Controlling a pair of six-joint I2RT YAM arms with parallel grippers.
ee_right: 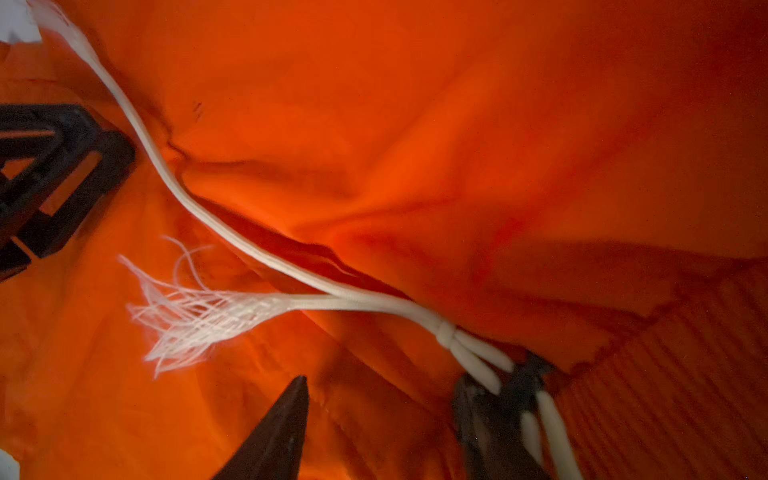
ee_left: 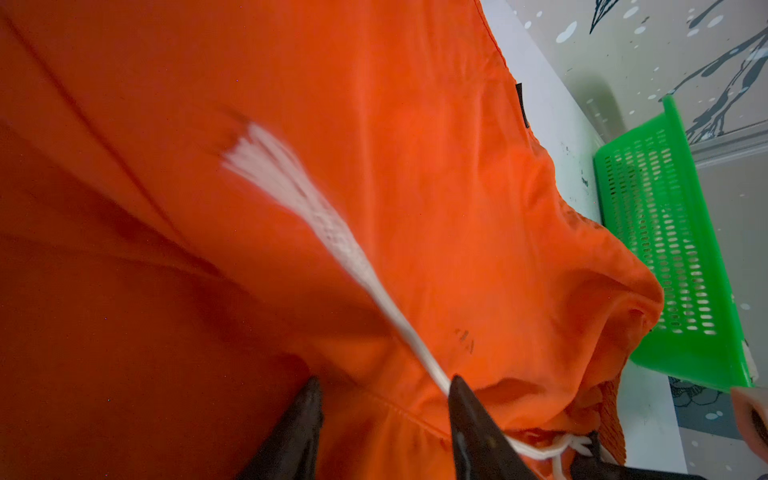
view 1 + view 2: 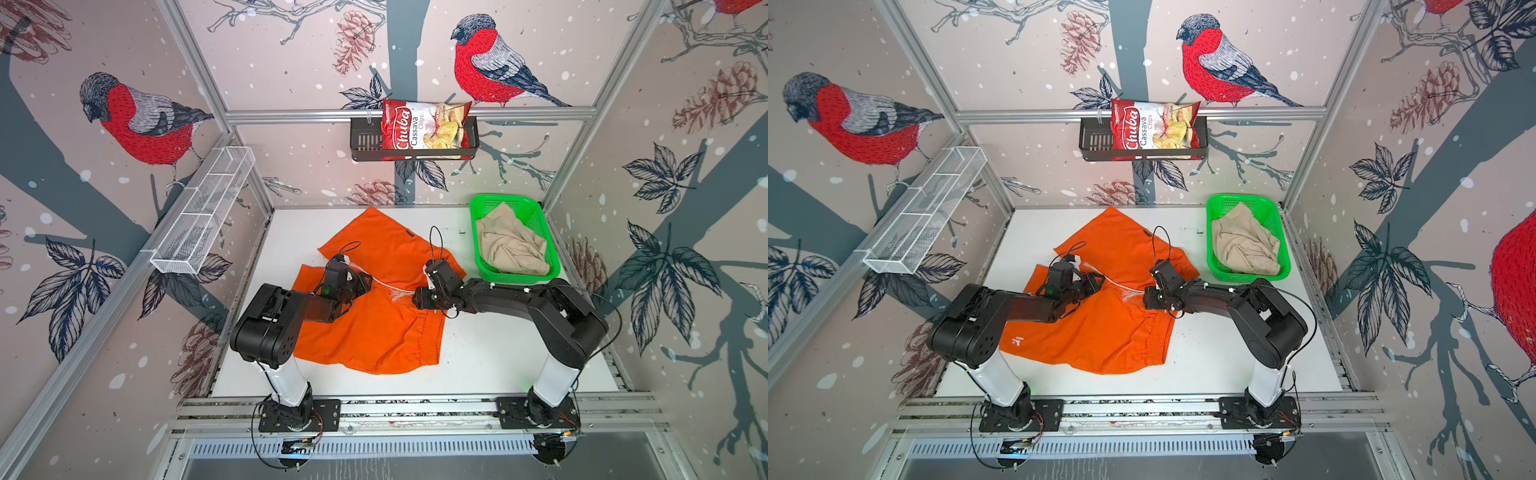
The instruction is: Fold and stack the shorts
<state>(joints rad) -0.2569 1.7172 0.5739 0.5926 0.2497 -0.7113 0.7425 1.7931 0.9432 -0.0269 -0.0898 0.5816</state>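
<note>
Note orange shorts (image 3: pixel 374 332) rumpled on tabletop (image 3: pixel 478 357), beige shorts (image 3: pixel 509 245) heaped in green basket (image 3: pixel 515 279). With left gripper (image 2: pixel 384 382) and right gripper (image 1: pixel 380 380) both spread, empty, near the waistband (image 1: pixel 665 395), pinch cloth only, clear of frayed white drawstring (image 1: pixel 232 232); draw apart evenly to flatten before folding.

A robot test cell in a lab is shown: a white worktop (image 3: pixel 478 353) is boxed in by aluminium framing (image 3: pixel 407 113) and bullfinch-printed panels (image 3: pixel 137 120). A left arm (image 3: pixel 266 328) and right arm (image 3: pixel 569 328) are bolted to a slotted rail (image 3: pixel 415 409) at its front.
</note>
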